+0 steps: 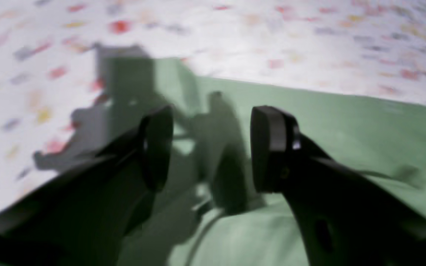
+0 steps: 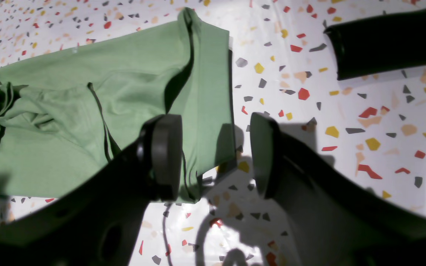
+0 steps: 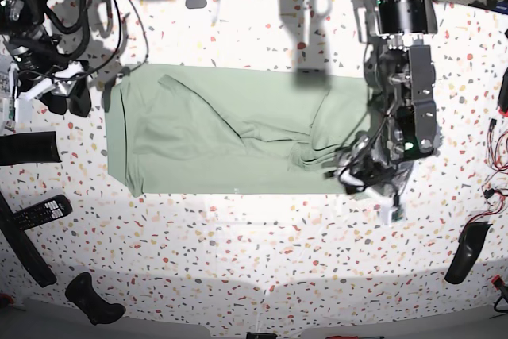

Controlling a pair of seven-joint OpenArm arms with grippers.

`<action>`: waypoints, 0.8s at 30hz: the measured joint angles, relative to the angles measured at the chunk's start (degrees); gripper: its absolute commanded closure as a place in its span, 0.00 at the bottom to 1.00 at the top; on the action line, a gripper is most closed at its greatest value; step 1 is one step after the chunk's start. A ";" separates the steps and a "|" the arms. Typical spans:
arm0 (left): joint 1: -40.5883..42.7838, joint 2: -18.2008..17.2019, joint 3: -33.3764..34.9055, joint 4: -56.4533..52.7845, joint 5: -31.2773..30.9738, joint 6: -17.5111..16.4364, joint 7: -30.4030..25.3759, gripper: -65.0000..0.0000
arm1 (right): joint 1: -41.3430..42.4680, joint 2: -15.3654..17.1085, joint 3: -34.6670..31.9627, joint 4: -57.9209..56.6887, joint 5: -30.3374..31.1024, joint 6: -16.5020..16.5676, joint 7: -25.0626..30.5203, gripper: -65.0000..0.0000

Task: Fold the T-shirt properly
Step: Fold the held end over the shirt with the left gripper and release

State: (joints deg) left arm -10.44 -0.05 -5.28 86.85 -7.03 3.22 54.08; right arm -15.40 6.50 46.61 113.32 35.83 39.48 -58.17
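Sage-green T-shirt (image 3: 238, 136) lay lengthwise folded, rumpled, mid-desk (image 3: 262, 244); crosswise folds remained, I judged. Left claw (image 1: 211, 147) and right claw (image 2: 216, 157) both gaped, holding nothing.

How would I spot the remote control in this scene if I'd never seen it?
Start at the speckled table and find the T-shirt spread across its middle. Go past the shirt's lower left corner: the remote control lies there, dark and slim, the only nearby object with rows of small buttons.
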 measured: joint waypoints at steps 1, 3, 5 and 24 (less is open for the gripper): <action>0.72 -0.04 -0.04 0.00 0.48 1.68 -0.04 0.52 | 0.02 0.02 0.00 0.00 0.00 -0.02 0.00 0.55; 2.21 -0.13 -0.04 0.00 0.26 3.76 0.15 0.52 | 0.02 0.02 0.00 0.00 0.00 -0.02 -0.02 0.55; 3.15 -0.13 -0.04 -0.02 -4.76 3.82 1.64 0.52 | 0.02 0.02 0.00 0.00 0.02 0.00 0.00 0.55; 3.13 4.07 0.00 -0.02 -16.24 -4.74 -1.38 0.52 | 0.02 0.02 0.00 0.00 -0.02 0.00 -0.02 0.55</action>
State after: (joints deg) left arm -7.31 4.01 -5.28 86.83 -23.27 -1.52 52.71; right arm -15.38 6.52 46.61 113.32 35.81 39.48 -58.19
